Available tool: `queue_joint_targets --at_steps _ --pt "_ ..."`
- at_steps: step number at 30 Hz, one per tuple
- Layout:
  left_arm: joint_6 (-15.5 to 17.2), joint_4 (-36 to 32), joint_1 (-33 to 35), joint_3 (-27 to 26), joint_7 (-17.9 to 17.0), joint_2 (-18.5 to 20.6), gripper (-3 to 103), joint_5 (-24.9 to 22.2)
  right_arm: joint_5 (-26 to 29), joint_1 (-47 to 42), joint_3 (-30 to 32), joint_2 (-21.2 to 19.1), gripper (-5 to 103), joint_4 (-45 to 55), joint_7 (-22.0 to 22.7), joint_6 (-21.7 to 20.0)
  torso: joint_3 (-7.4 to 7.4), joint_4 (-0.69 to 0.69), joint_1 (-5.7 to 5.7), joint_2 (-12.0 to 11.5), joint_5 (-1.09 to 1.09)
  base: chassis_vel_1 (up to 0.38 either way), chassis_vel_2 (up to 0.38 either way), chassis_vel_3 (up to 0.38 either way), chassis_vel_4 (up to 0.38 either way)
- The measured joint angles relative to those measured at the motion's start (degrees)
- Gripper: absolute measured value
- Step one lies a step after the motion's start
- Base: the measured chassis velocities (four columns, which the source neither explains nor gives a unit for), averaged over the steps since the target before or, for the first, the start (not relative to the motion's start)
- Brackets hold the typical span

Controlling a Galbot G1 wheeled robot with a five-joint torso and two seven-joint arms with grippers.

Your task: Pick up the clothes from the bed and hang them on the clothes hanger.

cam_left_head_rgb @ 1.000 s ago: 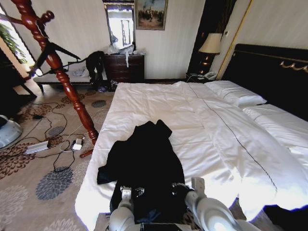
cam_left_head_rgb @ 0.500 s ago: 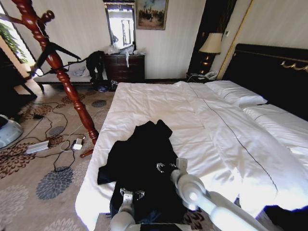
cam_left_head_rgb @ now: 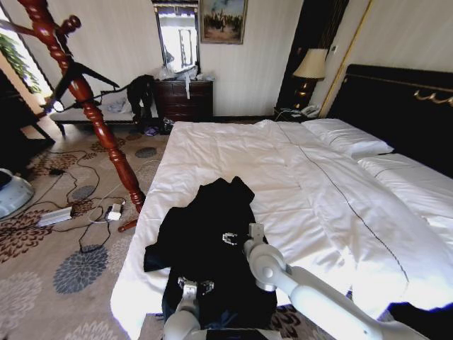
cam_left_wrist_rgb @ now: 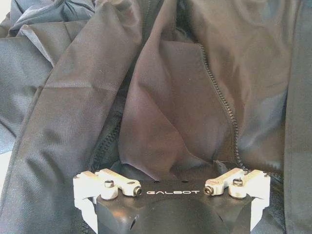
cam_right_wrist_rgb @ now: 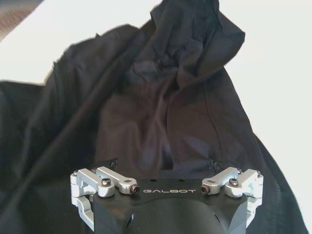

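Wide white quilted bed [cam_left_head_rgb: 297, 184]; black soft jacket [cam_left_head_rgb: 209, 241] at its near edge. Right gripper [cam_left_head_rgb: 230, 239] above jacket middle, left gripper [cam_left_head_rgb: 195, 286] above hem; fingers spread wide on both.

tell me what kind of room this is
Most likely a hotel-style bedroom: a very wide bed with white pillows, a bedside lamp, and a dark dresser by the far wall.

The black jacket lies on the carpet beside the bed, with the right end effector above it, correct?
Not quite. The head view shows the black jacket lying on the bed, on its white duvet, not the carpet. The right end effector is above it.
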Motion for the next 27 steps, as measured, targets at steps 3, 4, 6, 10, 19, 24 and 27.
queue_joint_targets --at_steps 3,4,6,10,19,24,27 --pt "0.07 0.08 -0.23 0.07 -0.15 -0.01 100 -0.38 0.12 -0.89 -0.12 -0.84 100 1.1 0.58 -0.57 0.0 0.0 0.0 0.0 0.0 0.0 0.0 0.0 0.0" --pt "0.08 0.14 -0.34 0.13 -0.2 -0.03 100 -0.47 0.39 -1.46 -0.09 -1.22 100 1.66 0.79 -0.7 0.0 -0.01 -0.01 0.01 0.0 0.0 0.0 0.0 0.0" --pt "0.09 0.24 -0.49 0.32 -0.27 -0.1 100 -0.55 0.52 -2.53 0.03 -1.81 103 2.32 1.11 -0.77 0.0 -0.01 0.0 0.01 0.0 0.0 0.0 0.0 0.0" --pt "0.1 0.24 -0.57 0.34 -0.29 -0.14 100 -0.75 0.68 -4.0 0.47 -2.55 97 4.28 1.12 -0.7 0.0 -0.01 0.0 0.01 0.01 0.0 0.0 0.0 0.0" --pt "-6.89 -1.83 0.43 -1.42 3.92 0.07 100 1.09 8.33 -9.23 3.95 -4.06 99 10.27 0.83 0.37 0.0 -0.03 -0.01 0.0 -0.04 0.0 0.0 0.0 0.0" --pt "-13.85 -6.8 2.34 -4.96 8.71 1.74 100 7.82 11.14 -11.79 6.09 -3.71 100 10.06 1.24 1.49 0.0 -0.02 -0.01 0.0 -0.01 0.0 0.0 0.0 0.0" --pt "-16.17 -9.7 3.13 -6.62 10.57 2.62 100 10.05 12.94 -12.44 6.47 -3.34 100 9.98 1.38 1.78 0.0 -0.01 -0.01 0.0 -0.01 0.0 0.0 0.0 0.0"
